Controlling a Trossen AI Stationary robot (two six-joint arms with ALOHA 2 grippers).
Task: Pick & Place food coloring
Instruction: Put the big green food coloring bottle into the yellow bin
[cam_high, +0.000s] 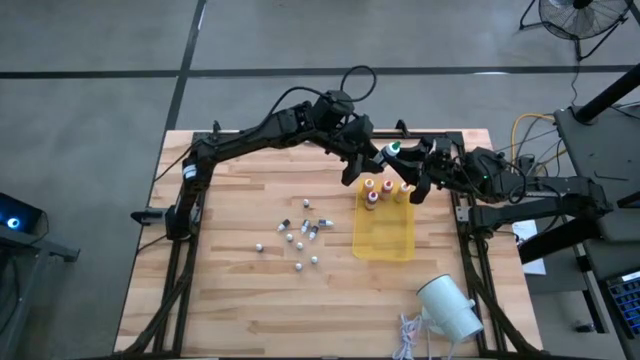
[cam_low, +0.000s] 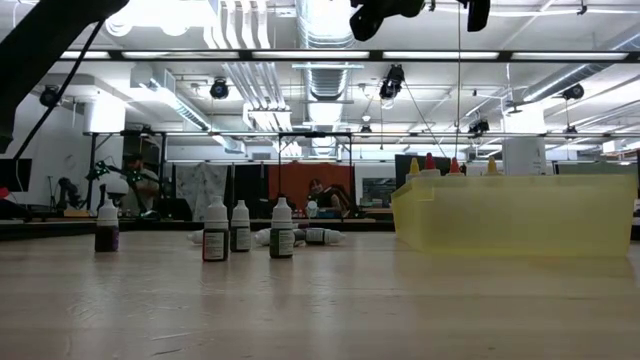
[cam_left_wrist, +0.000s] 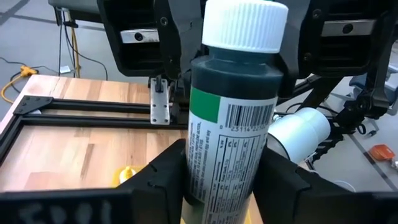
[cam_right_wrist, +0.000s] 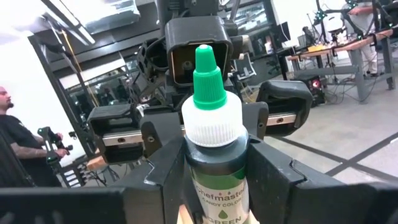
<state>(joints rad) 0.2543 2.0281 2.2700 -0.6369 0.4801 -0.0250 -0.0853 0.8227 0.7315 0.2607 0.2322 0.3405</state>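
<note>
The green bottle (cam_high: 394, 148) sits in the upper right of the high view, just above the yellow tray (cam_high: 385, 236), clamped between the fingers of the right gripper (cam_right_wrist: 214, 168) and also clamped by the left gripper (cam_left_wrist: 221, 174), which meets it from the left. Four bottles (cam_high: 386, 187) with orange and red tops stand at the tray's upper end. Small vials (cam_high: 298, 238) lie scattered on the wooden table (cam_high: 240, 300) left of the tray. A white cylinder (cam_high: 450, 308) lies at lower right.
</note>
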